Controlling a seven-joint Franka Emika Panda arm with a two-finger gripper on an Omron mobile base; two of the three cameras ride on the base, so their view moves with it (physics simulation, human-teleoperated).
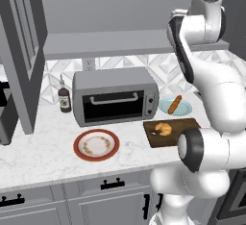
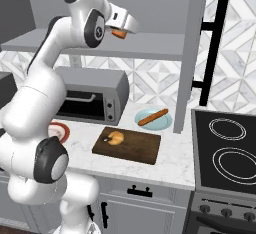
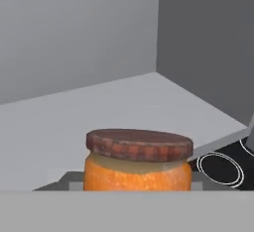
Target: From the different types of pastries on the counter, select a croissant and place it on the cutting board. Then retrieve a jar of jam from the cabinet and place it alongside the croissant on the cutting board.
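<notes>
Up at the grey wall cabinet's long flat shelf [image 2: 150,45], the small orange cylindrical jar of jam [image 3: 137,164] with its darker brownish lid sits close before the hand camera, upright, the shelf surface and the cabinet's grey inner walls behind it; in the right base view a patch of the same orange shows at the tip of the two-finger gripper [image 2: 120,33], which is raised to shelf height and narrowed around the jar, so it appears to be held; whether the jar's base touches the shelf cannot be told. Below, on the white-grey marbled stone counter [image 2: 175,163], the flat dark brown wooden cutting board [image 2: 142,148] carries the small golden-brown curled croissant [image 2: 115,138] near its left end; just behind the board a pale blue round plate [image 2: 162,123] holds the long thin orange-brown stick-shaped pastry [image 2: 153,117]; the silver toaster oven [image 1: 115,94] stands further left, a round red-rimmed plate [image 1: 96,145] in front of it and a dark brown thin-necked bottle [image 1: 64,97] beside it; a black stovetop [image 2: 225,148] lies to the right of the counter.
</notes>
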